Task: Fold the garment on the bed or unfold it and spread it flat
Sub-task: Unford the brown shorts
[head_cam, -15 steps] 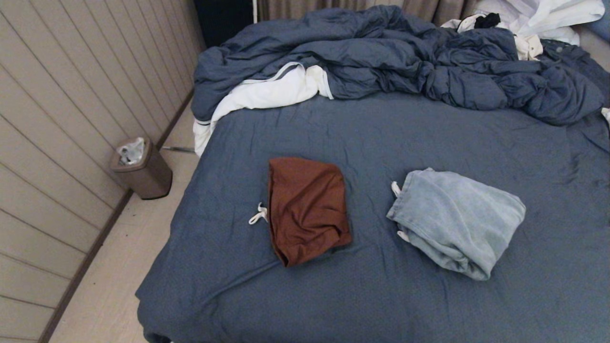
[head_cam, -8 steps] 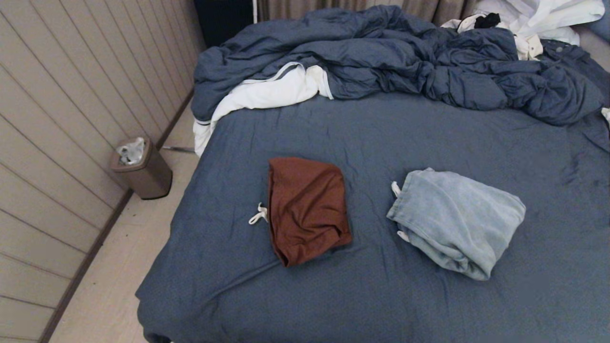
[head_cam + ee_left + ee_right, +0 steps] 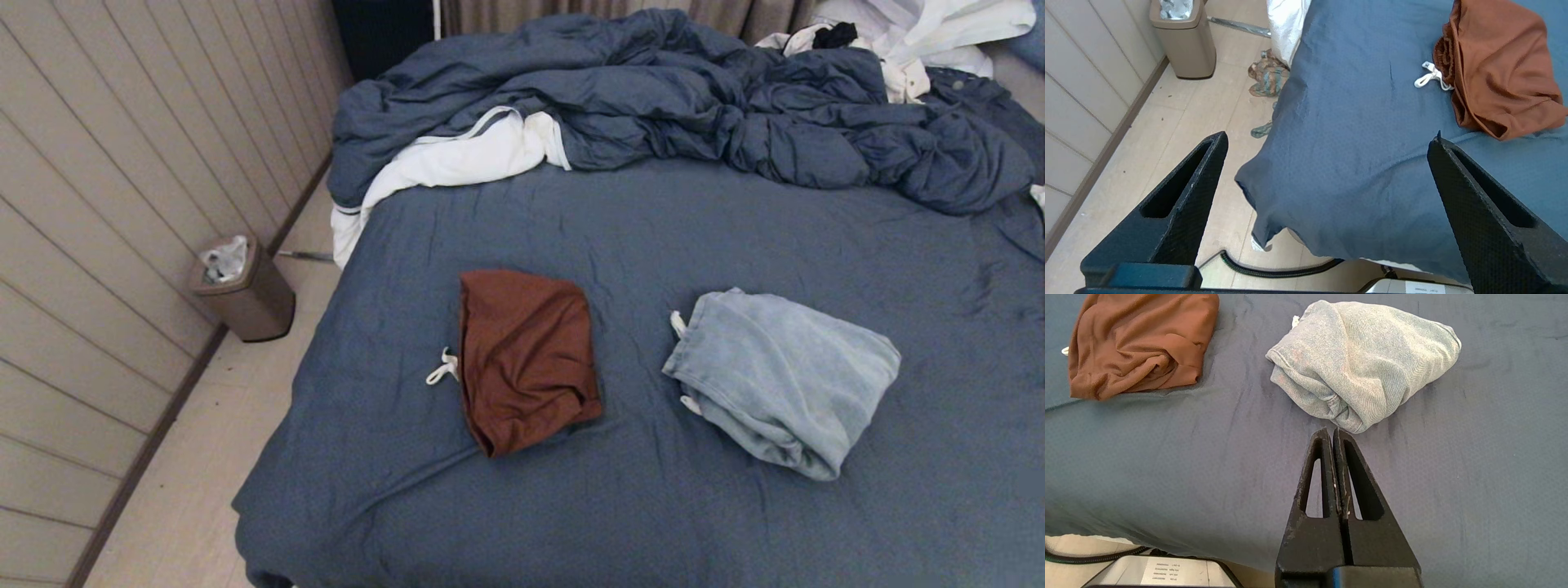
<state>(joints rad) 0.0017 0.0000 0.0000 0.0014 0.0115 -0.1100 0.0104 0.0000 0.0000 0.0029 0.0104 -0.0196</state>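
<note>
A: Blue sheet all over the bed [image 3: 653,237], with the duvet [image 3: 678,98] bunched in a heap along the far edge, its white lining spilling over the far left corner.

B: And the clothes?

A: Two folded bundles lie on the sheet, well apart. The brown garment [image 3: 526,359] lies nearer the left edge, about midway between the near and far edges, with a white drawstring [image 3: 442,367] trailing from its left side. The grey-blue garment [image 3: 784,380] lies to its right, nearer the right edge, also with white cord ends on its left side.

B: Where are the hands?

A: Neither shows in the head view. The left hand [image 3: 1327,139] hangs over the near left corner of the bed, fingers [image 3: 1184,196] spread wide with nothing between them. The right hand [image 3: 1333,433] hovers above the sheet by the near edge, just short of the grey-blue garment; its fingers are pressed together and hold nothing.

B: Anything beside the bed?

A: A tan bin [image 3: 245,286] stands on the floor by the panelled wall, off the left edge. The left wrist view shows a crumpled cloth [image 3: 1267,77] on the floor beside the bed. More white cloth [image 3: 922,33] is piled at the far right corner.
</note>
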